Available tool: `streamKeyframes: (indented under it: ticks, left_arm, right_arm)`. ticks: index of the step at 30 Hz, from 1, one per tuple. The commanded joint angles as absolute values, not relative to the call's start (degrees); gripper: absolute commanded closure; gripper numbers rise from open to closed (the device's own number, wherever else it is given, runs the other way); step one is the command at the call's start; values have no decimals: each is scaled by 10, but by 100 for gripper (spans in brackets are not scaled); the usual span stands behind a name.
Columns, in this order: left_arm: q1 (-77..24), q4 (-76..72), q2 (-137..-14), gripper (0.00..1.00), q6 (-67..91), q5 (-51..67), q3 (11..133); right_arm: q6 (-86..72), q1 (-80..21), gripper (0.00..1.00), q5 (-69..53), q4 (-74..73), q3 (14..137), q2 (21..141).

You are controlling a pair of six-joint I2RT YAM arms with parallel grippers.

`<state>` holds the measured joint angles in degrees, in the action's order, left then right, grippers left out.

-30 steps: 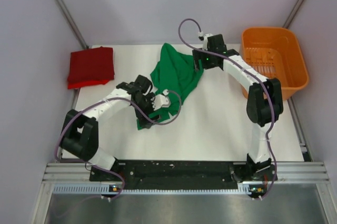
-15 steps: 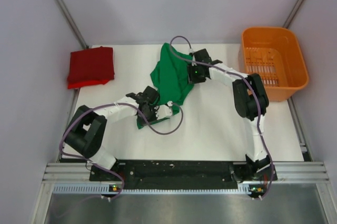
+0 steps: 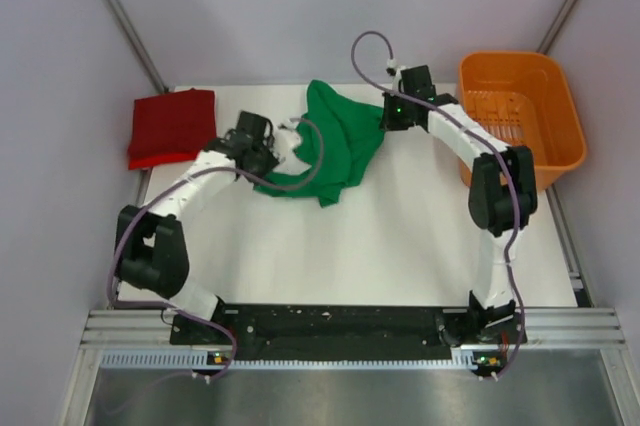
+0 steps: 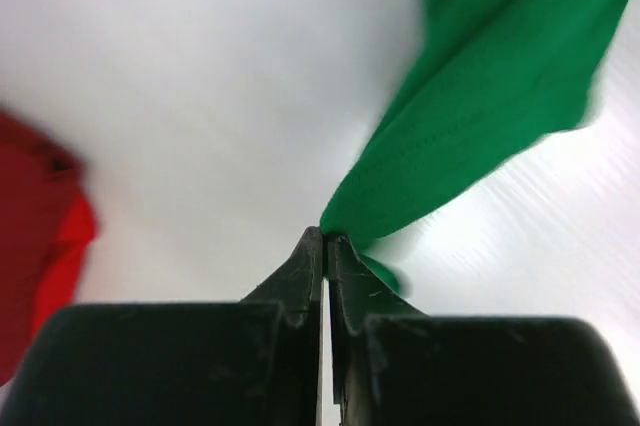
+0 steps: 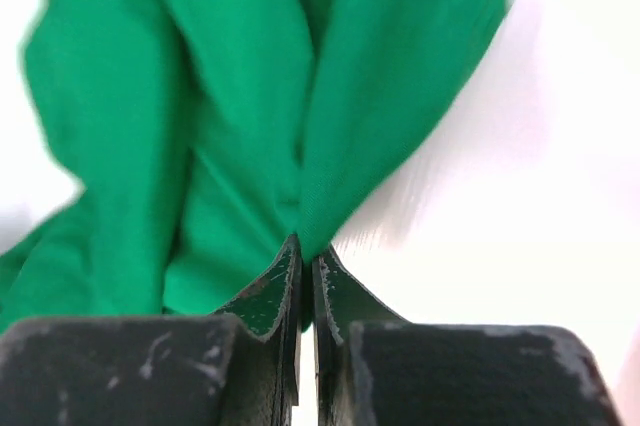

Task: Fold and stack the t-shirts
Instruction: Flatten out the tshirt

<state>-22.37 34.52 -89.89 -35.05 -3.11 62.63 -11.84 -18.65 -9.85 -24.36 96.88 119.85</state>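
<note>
A crumpled bright green t-shirt (image 3: 335, 146) hangs stretched between both grippers over the middle back of the white table. My left gripper (image 3: 272, 151) is shut on the shirt's left edge; the left wrist view shows green cloth (image 4: 470, 116) pinched at the fingertips (image 4: 326, 238). On the shirt's right side my right gripper (image 3: 383, 118) is shut too, with green folds (image 5: 250, 96) running out from its tips (image 5: 305, 251). The dark red t-shirt (image 3: 173, 126) lies folded at the back left corner, seen blurred in the left wrist view (image 4: 40, 236).
An orange plastic basket (image 3: 520, 116) stands at the table's back right. Grey walls close in on the left, back and right. A purple cable (image 3: 365, 51) loops above the right wrist.
Both grippers have closed on the green shirt. The left arm swung back toward the far edge, dragging the shirt's lower part with it. The right gripper is still near the far edge.
</note>
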Motion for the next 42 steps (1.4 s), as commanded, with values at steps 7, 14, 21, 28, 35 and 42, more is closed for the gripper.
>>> streamKeyframes:
  ticks: [7, 14, 21, 28, 35, 42]
  left_arm:
    - [-13, 491, -798, 100, -233, 141, 914]
    - [86, 529, -782, 100, -212, 195, 929]
    - [83, 584, -755, 100, -269, 367, 916]
    - [50, 637, -759, 100, -266, 406, 1092]
    - [-313, 723, -836, 100, -356, 335, 1044]
    - [-524, 694, -987, 100, -399, 346, 1133]
  right_arm:
    - [-33, -174, 100, -145, -217, 1093, 934]
    - [-15, -173, 100, -179, -211, 1105, 851]
    - [-61, -174, 100, -254, -145, 1104, 908]
    - [-129, -171, 100, -316, -150, 1252, 1052]
    - [-104, -132, 100, -273, -150, 1130, 1011]
    - [-12, -130, 100, -222, -188, 1056, 1004]
